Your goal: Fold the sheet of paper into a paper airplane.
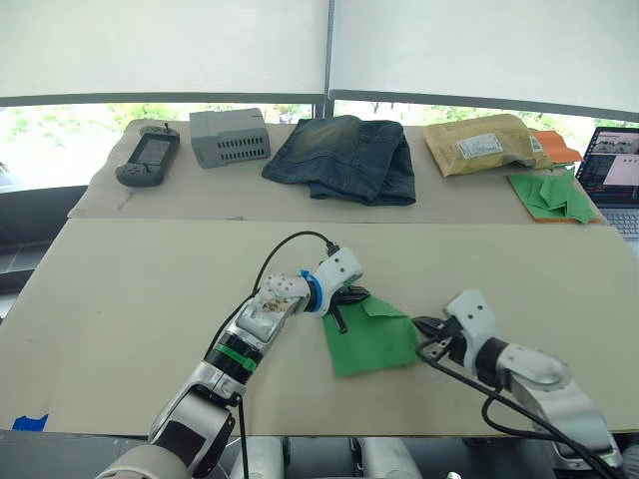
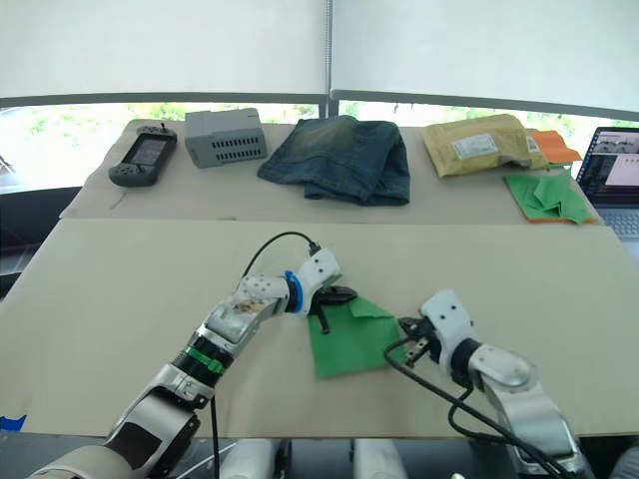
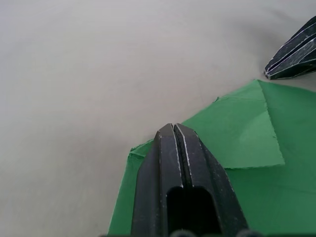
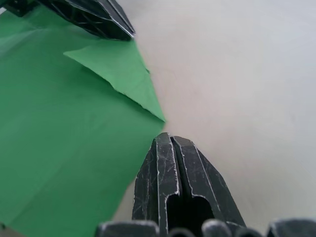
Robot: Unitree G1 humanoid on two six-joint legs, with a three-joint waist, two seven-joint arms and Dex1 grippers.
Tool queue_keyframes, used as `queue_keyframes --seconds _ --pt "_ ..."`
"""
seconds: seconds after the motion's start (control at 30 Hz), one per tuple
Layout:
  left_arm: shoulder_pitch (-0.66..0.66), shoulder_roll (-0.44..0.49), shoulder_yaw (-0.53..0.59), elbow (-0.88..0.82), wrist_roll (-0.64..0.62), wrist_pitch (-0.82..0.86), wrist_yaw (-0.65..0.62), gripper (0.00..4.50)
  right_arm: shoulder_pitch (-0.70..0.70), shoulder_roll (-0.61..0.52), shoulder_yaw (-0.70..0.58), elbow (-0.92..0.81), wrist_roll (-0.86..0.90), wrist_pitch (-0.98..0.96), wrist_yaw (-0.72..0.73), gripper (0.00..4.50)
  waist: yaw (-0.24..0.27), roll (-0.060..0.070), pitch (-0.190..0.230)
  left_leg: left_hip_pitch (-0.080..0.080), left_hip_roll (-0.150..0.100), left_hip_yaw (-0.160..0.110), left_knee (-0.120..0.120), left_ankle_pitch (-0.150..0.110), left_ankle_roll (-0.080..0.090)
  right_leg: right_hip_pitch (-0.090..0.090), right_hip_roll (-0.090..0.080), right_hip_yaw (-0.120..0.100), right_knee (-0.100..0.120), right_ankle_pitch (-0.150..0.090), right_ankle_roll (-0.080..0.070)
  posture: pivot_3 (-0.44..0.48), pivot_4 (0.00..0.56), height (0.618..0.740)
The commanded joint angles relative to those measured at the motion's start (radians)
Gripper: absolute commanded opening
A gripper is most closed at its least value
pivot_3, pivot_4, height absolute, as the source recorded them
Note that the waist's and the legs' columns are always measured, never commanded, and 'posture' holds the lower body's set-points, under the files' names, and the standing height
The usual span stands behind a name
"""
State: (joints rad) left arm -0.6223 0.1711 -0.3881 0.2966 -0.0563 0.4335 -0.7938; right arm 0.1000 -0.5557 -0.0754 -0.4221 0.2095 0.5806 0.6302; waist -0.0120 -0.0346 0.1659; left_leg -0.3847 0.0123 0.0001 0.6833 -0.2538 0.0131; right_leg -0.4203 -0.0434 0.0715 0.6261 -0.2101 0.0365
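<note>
We see the sheet of paper (image 1: pixel 370 337) on the near table (image 1: pixel 120 299), left gripper (image 1: pixel 342 302) at its left-rear edge, right gripper (image 1: pixel 427 327) at its right.

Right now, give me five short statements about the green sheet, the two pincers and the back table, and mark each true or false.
1. One corner of the sheet of paper is folded over onto it. True.
2. The left pincer is wide open. False: its fingers are closed together, over the sheet's edge.
3. The right pincer holds the sheet off the table. False: its fingers are shut at the sheet's edge, and the sheet lies on the table.
4. A pair of folded jeans lies on the back table. True.
5. The heap of green paper pieces sits beside the handheld device. False: it lies at the opposite end, near the laptop.
</note>
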Motion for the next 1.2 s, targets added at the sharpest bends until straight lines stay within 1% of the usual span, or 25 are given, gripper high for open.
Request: queue_keyframes --seconds 0.03,0.13,0.33,0.4,0.53,0.63,0.73,0.83,0.97,1.07,1.13,1.2 --pt "0.003 0.002 -0.005 0.013 0.016 0.004 -0.001 0.0 -0.029 0.037 -0.072 -0.06 0.103 0.021 -0.002 0.02 0.0 0.0 0.0 0.0 0.0 0.0 0.0 0.0 0.0 0.0 0.0 0.0 0.0 0.0 0.0 0.0 0.15 0.728" --pt "0.004 0.003 -0.006 0.012 0.018 0.002 -0.004 0.0 -0.082 0.058 -0.054 -0.075 0.131 0.034 -0.012 0.02 -0.005 0.0 0.0 -0.001 0.0 0.0 0.0 0.0 0.0 -0.001 0.0 0.0 0.0 0.0 0.0 0.0 0.15 0.728" --pt "0.001 0.001 -0.002 0.012 0.022 -0.002 -0.004 0.0 -0.159 0.085 0.084 0.008 0.044 0.074 -0.088 0.02 -0.004 0.0 0.0 -0.001 0.0 0.0 0.0 0.0 0.0 -0.002 0.001 0.0 0.0 0.0 0.0 0.0 0.15 0.728" --pt "0.007 0.005 0.002 0.001 0.022 0.002 0.001 0.0 -0.185 0.125 0.105 0.018 0.043 0.114 -0.135 0.02 -0.003 0.0 0.0 -0.002 0.0 0.0 0.0 0.0 0.0 -0.003 0.0 0.0 0.0 0.0 0.0 0.0 0.15 0.728" --pt "0.027 0.01 0.001 -0.029 0.018 0.017 0.002 0.0 -0.204 0.178 0.139 0.036 0.021 0.154 -0.199 0.02 -0.005 0.0 0.0 -0.002 0.0 0.0 0.0 0.0 0.0 -0.003 0.0 0.0 0.0 0.0 0.0 0.0 0.15 0.728" --pt "0.034 0.01 -0.001 -0.036 0.017 0.02 -0.001 0.0 -0.195 0.182 0.158 0.041 0.002 0.186 -0.227 0.02 -0.005 0.0 0.0 -0.002 0.0 0.0 0.0 0.0 0.0 -0.003 0.0 0.0 0.0 0.0 0.0 0.0 0.15 0.728" --pt "0.035 0.009 -0.004 -0.036 0.014 0.017 -0.01 0.0 -0.155 0.188 0.132 0.011 0.011 0.234 -0.255 0.02 -0.003 0.001 0.0 -0.002 0.0 0.0 0.0 0.0 0.0 -0.002 0.0 0.0 0.0 0.0 0.0 0.0 0.15 0.728" --pt "0.029 0.005 -0.003 -0.025 0.017 0.013 -0.007 0.0 -0.096 0.164 0.1 -0.023 0.012 0.262 -0.263 0.02 0.001 0.001 0.0 -0.001 0.0 -0.001 0.0 0.0 0.0 -0.001 0.0 -0.001 0.0 0.0 0.0 0.0 0.15 0.728" --pt "0.026 0.001 -0.005 -0.016 0.018 0.006 -0.01 0.0 0.004 0.12 0.011 -0.064 0.028 0.277 -0.251 0.02 0.004 0.0 -0.001 -0.001 0.0 0.0 0.0 0.0 0.0 -0.001 -0.001 0.0 -0.001 0.0 0.0 0.0 0.15 0.728" --pt "0.027 -0.001 -0.008 -0.01 0.019 0.0 -0.013 0.0 0.025 0.137 -0.012 -0.086 0.057 0.29 -0.26 0.02 0.001 0.0 -0.004 -0.001 0.0 0.0 0.0 0.0 0.0 0.0 0.0 0.0 -0.001 0.0 0.0 0.0 0.15 0.728" --pt "0.027 -0.002 -0.009 -0.007 0.021 -0.003 -0.015 0.0 0.022 0.136 -0.006 -0.092 0.056 0.268 -0.256 0.02 0.001 0.001 -0.005 0.0 0.0 0.0 0.0 0.0 0.0 0.0 0.0 0.0 0.0 0.0 0.0 0.0 0.15 0.728" --pt "0.026 -0.003 -0.009 -0.008 0.021 -0.003 -0.016 0.0 -0.007 0.149 -0.005 -0.109 0.069 0.199 -0.235 0.02 0.001 0.0 -0.005 0.0 0.0 0.0 0.0 0.0 0.0 0.0 0.0 -0.001 0.0 0.0 0.0 0.0 0.15 0.728"
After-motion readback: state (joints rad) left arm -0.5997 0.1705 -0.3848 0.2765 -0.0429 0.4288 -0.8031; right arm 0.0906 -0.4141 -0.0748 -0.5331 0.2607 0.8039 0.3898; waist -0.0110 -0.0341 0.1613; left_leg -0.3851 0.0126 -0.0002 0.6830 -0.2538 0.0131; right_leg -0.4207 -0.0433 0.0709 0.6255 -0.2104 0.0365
